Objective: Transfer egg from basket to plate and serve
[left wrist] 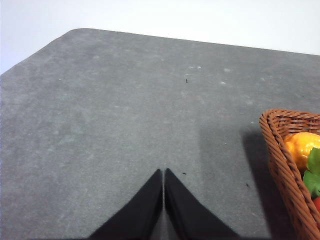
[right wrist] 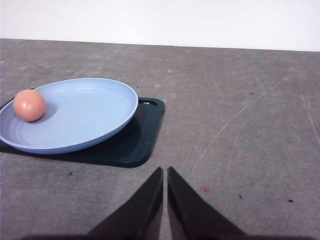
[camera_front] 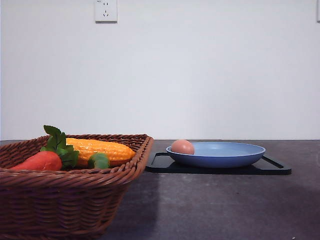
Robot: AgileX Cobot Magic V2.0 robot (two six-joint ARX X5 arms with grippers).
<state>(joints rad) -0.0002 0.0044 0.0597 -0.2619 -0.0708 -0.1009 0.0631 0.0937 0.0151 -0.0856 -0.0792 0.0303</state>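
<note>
Egg (camera_front: 182, 146): sits inside the plate (camera_front: 235, 156), close to the rim on the basket side; pink-brown, round, free to roll.
Plate: rests on a flat black tray (camera_front: 272, 168), out on the worktop (camera_front: 210, 205).
Basket (camera_front: 75, 200): holds a carrot (camera_front: 41, 161) and a yellow corn (camera_front: 102, 149); no egg seen in there.
Left tool (left wrist: 163, 174): pressed closed, holds nothing, hangs over bare worktop just beside the basket.
Right tool (right wrist: 165, 172): pressed closed, holds nothing, near the tray, apart from the plate.
Step left, as a guess: serving the plate.
Risk one: plate tips in a lift, egg rolls over the low rim and cracks.
Risk two: a fast push slides the plate off the tray.
Risk three: a closed tool bumps the rim and shakes the egg loose.
Safe way, as a guess: slow, level moves.
</note>
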